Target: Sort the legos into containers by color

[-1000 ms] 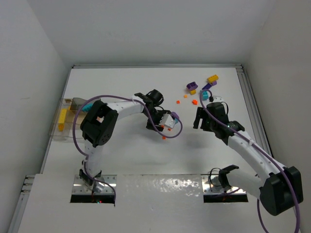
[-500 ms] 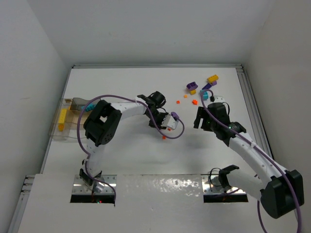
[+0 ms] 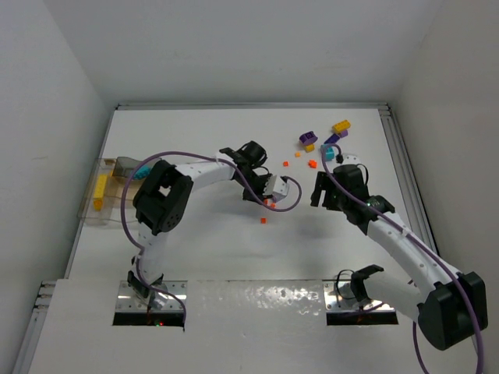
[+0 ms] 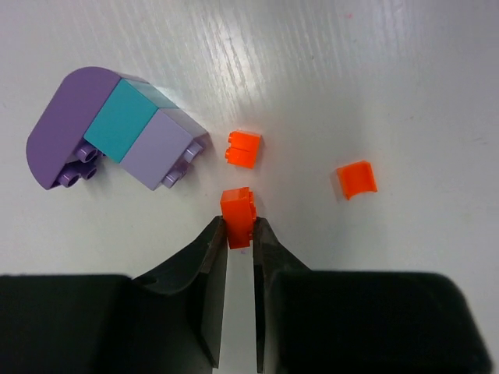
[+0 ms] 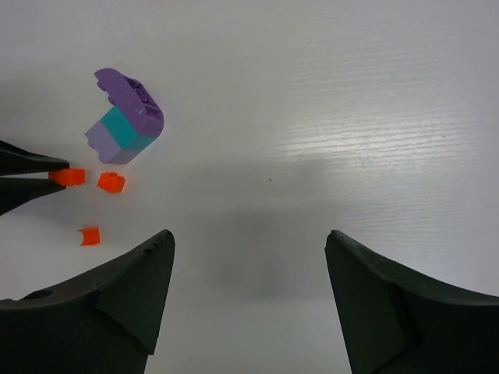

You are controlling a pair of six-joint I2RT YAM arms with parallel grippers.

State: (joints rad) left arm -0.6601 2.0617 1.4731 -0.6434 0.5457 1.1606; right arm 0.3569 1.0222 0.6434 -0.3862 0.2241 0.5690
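My left gripper (image 4: 239,227) is shut on a tiny orange lego (image 4: 238,216), pinched at the fingertips just above the white table. Close by lie a second orange lego (image 4: 244,148), a third one (image 4: 357,179) and a stacked purple, teal and lilac block (image 4: 117,128). In the top view the left gripper (image 3: 267,200) is at mid-table. My right gripper (image 5: 249,241) hangs open over bare table, to the right of the same block (image 5: 125,125), with nothing between its fingers. The clear container tray (image 3: 92,212) sits at the left edge, holding a yellow lego (image 3: 100,192) and a teal one (image 3: 142,171).
A cluster of loose legos lies at the back right: a purple one (image 3: 307,138), a yellow one (image 3: 341,125), a teal one (image 3: 330,153) and small orange ones (image 3: 313,163). One orange piece (image 3: 263,220) lies below the left gripper. White walls enclose the table.
The left gripper has closed onto the tiny orange lego and shifted slightly to the right. The right arm has stayed in place, still open.
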